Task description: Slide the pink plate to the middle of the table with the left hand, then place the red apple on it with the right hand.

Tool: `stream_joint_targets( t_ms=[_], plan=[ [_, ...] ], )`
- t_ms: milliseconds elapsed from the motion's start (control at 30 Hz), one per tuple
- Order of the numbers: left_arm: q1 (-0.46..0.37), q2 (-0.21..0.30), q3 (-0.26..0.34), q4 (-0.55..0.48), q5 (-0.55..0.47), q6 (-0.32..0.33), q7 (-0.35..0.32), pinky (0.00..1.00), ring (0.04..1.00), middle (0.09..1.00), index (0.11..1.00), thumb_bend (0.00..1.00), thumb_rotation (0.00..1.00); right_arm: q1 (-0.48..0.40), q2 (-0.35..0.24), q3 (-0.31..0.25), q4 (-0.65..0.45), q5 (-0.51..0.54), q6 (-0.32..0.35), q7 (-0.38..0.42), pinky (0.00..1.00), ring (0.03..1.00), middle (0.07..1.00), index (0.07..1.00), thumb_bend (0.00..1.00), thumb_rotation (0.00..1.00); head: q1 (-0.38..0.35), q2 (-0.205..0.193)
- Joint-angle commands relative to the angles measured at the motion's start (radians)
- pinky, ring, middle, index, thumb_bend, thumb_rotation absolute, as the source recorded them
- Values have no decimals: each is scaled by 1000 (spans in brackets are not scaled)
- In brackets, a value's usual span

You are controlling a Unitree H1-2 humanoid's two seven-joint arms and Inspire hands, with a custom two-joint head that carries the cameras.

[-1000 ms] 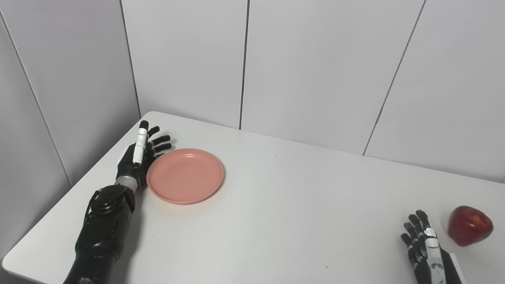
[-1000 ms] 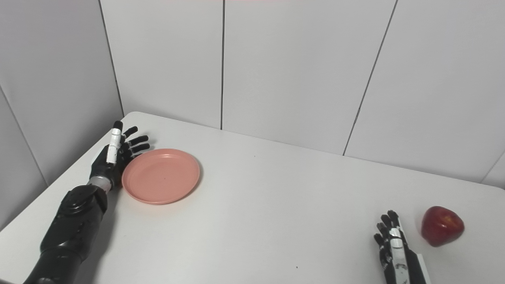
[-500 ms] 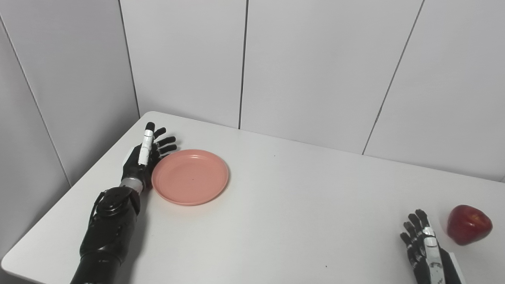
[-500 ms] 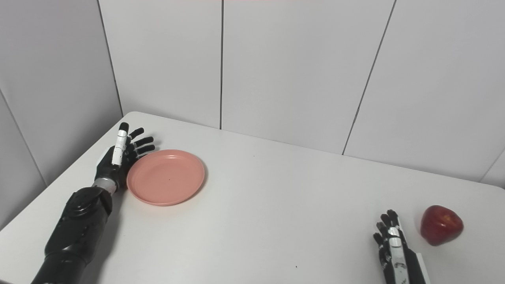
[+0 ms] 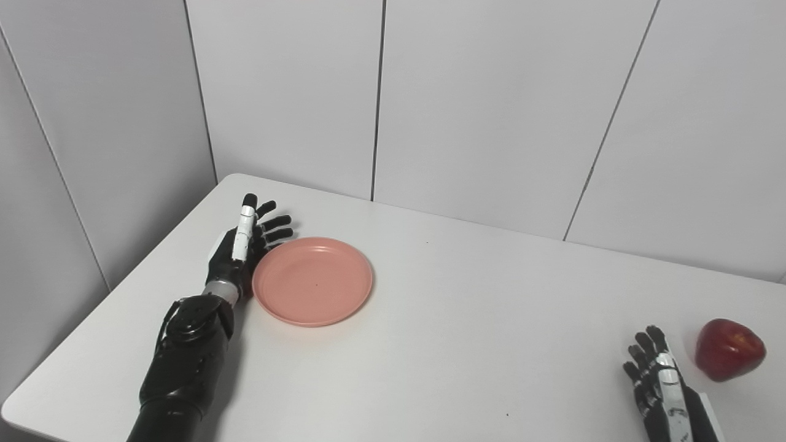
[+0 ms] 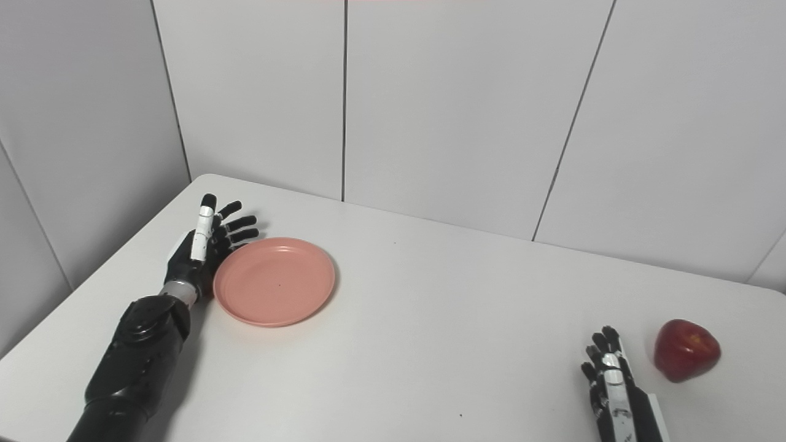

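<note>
Pink plate (image 5: 312, 280) is seen lying flat on the white surface (image 5: 430, 344), in its left half, immediately to the right of the left hand's fingers (image 5: 270, 222). The left hand (image 5: 236, 252) is held on edge with the palm turned toward the plate; its fingers are spread and extended, nothing is gripped, and the palm side is placed against the plate's left rim, though actual contact cannot be confirmed. The dark left forearm is laid along the surface from the lower left. The plate's dish is bare. A wide stretch of bare surface is seen to the right of the plate. Near the lower right edge, the right hand (image 5: 660, 383) is rested low, its fingers (image 6: 605, 350) extended and slightly apart, with nothing held. The red apple (image 5: 729, 348) is found just to the right of those fingers, set on the surface and not touched by them, well apart from the plate. Pale wall panels (image 5: 491, 104) are seen behind the surface.
</note>
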State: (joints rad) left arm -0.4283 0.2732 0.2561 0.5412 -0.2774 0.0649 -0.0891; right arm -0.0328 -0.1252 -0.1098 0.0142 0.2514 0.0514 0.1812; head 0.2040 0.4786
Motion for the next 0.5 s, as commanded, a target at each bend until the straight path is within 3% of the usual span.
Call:
stream_joint_targets(
  t_ms=[0,467],
  plan=[
    [-14,-6,-7,12,-7,18,-13,681,757,774,851,847,972,28,23,12,21,4,-31,5,1000,991,982,989,789,860,-3,3],
    [-46,-30,-24,62,-2,11,-20,700,773,786,860,836,947,29,32,14,18,3,-28,1,1000,981,974,978,817,838,-13,4]
  ],
)
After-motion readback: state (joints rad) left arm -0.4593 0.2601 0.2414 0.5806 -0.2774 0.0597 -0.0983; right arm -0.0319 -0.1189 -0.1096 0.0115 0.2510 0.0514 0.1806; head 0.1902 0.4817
